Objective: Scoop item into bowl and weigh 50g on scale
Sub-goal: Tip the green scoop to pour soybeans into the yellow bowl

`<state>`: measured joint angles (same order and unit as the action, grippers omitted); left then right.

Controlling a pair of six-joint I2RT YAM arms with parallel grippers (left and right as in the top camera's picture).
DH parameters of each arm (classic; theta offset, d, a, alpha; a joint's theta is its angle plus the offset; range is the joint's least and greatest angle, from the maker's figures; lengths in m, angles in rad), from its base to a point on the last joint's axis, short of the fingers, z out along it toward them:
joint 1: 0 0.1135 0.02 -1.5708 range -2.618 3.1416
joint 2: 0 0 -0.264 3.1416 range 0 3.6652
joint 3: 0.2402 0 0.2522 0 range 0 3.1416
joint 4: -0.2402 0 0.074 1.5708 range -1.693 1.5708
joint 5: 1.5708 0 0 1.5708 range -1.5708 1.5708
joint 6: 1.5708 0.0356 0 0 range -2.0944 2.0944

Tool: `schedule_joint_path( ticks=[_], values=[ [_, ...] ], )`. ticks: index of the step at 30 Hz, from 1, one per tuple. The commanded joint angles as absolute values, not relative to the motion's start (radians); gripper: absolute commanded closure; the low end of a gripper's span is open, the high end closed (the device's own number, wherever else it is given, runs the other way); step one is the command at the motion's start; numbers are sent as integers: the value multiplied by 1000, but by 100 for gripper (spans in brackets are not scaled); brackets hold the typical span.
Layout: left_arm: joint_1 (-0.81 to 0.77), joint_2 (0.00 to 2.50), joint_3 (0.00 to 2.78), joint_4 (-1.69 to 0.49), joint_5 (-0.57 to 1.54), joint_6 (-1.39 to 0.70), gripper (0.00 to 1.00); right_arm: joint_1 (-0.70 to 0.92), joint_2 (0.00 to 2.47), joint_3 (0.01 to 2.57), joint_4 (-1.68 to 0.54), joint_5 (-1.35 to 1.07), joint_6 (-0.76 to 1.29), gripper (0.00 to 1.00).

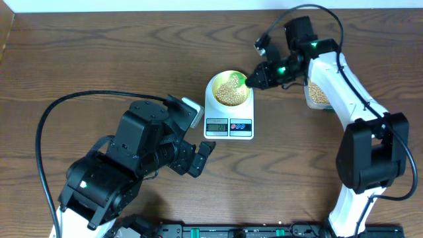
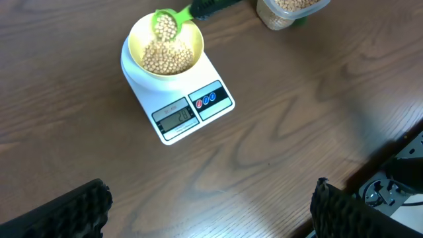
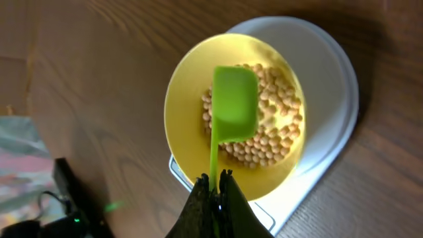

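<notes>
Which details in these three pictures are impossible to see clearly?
1. Scale display: digits blurred in left wrist view, too small overhead.
2. Clear container: cut off by top edge in left wrist view; right arm covers part overhead.
3. Beans under the green scoop: hidden in right wrist view.

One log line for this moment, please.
right tool shut on green plastic scoop; above round yellow bowl of tan beans; on white scale; left tool open

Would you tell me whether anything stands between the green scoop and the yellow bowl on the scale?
Nothing visible does: the green scoop, held by the right hand, hangs directly above the open yellow bowl of beans.
</notes>
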<state>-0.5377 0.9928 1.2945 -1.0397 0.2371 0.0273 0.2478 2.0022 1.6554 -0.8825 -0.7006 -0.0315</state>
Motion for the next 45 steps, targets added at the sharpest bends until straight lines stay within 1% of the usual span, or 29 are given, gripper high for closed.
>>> schedule_joint_path(
  ticks=[1, 6, 14, 29, 45],
  values=[
    [-535, 992, 1300, -1039, 231, 41, 1, 285, 1967, 1726, -934, -598, -106, 99],
    [-535, 992, 1300, -1039, 231, 41, 1, 326, 1967, 1777, -1016, -487, -150, 99],
    [-535, 992, 1300, -1039, 231, 41, 1, 410, 1967, 1843, -1074, -311, -212, 99],
    [-535, 992, 1300, -1039, 231, 41, 1, 577, 1967, 1891, -1107, 103, -271, 99],
    [-535, 992, 1300, -1039, 231, 41, 1, 582, 1955, 1910, -1127, 113, -268, 99]
  ],
)
